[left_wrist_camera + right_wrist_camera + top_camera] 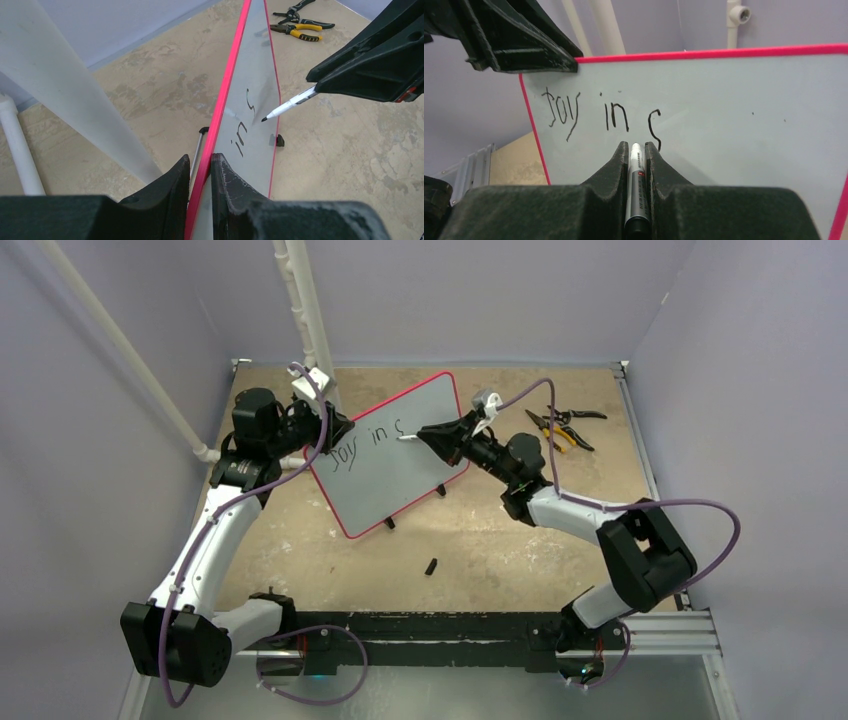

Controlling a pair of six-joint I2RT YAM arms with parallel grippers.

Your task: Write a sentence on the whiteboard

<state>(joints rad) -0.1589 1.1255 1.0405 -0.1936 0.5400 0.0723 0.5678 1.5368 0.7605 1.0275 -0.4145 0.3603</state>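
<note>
Right gripper (428,433) clamps marker (408,437) at whiteboard (385,485); pliers (563,428) far right.

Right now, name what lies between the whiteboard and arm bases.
One small black piece on the table, this side of the whiteboard; top view shows it.

1. A robotics lab test cell is shown: a left arm (205,555) and a right arm (645,560) are bolted by an aluminium rail (670,635) at the near edge of a worn beige counter (500,540).
2. The counter is enclosed by plain lavender walls (480,290); white pipes (305,310) are seen at the back.
3. Pliers (560,427) are left lying on the counter.
</note>
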